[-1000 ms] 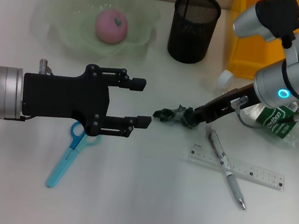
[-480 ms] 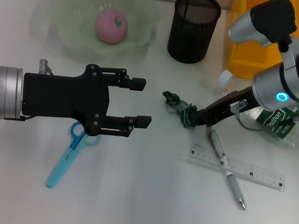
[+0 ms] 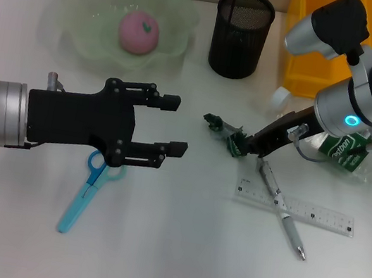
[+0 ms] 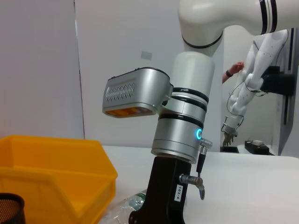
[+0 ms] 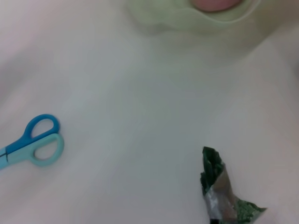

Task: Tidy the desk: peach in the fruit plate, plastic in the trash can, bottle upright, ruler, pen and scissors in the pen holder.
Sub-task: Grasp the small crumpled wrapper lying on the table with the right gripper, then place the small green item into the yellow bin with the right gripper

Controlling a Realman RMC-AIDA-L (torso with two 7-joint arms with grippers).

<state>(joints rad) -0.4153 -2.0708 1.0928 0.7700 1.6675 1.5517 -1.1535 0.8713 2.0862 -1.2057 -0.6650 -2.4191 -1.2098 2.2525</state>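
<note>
The pink peach [image 3: 139, 31] lies in the pale green fruit plate [image 3: 82, 36]. My right gripper [image 3: 243, 146] is shut on one end of the crumpled dark green plastic [image 3: 222, 129] just above the table; the right wrist view shows that plastic [image 5: 219, 191] up close. Behind the right arm the bottle [image 3: 351, 156] lies on its side. A pen [image 3: 289, 227] rests across the clear ruler [image 3: 323, 217]. Blue scissors [image 3: 88, 190] lie under my left arm. My left gripper [image 3: 180, 125] is open and holds nothing, left of the plastic. The black mesh pen holder [image 3: 241, 34] stands at the back.
A yellow bin [image 3: 305, 66] stands at the back right beside the pen holder, and the left wrist view shows this yellow bin [image 4: 51, 163] left of the right arm. In the right wrist view the scissors [image 5: 32, 142] lie apart from the plastic.
The right gripper has closed on the plastic. The left arm has hardly moved.
</note>
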